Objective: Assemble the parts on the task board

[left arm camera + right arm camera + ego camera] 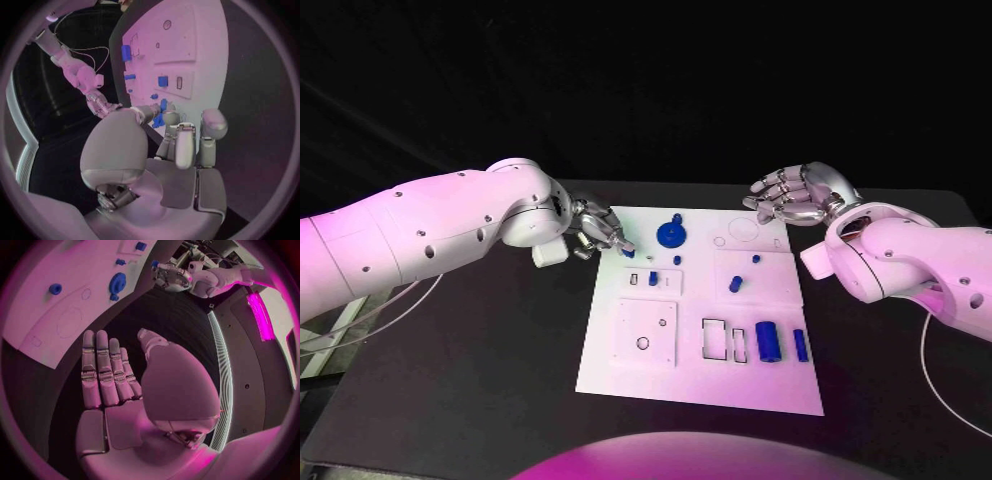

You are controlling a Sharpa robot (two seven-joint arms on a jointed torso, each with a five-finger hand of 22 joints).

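Our left hand (593, 232) holds a small blue part (629, 253) at the task board's (733, 385) far left corner. Our right hand (793, 194) hovers with fingers spread, holding nothing. Next we need to keep a careful pinch.

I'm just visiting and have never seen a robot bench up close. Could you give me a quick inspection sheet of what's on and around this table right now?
Surface: black table, carrying a white task board in the middle.
Job's things: blue parts on the board: a round disc at the far edge, a large cylinder and a slimmer bar near the front, small pieces between.
Clutter: nothing seen.
Hands: left hand at the board's far left corner, fingertips holding a small blue piece. Right hand raised beyond the far right corner, fingers apart, holding nothing.
Cables: thin pale cable looping under the left arm.
Surroundings: dark backdrop.
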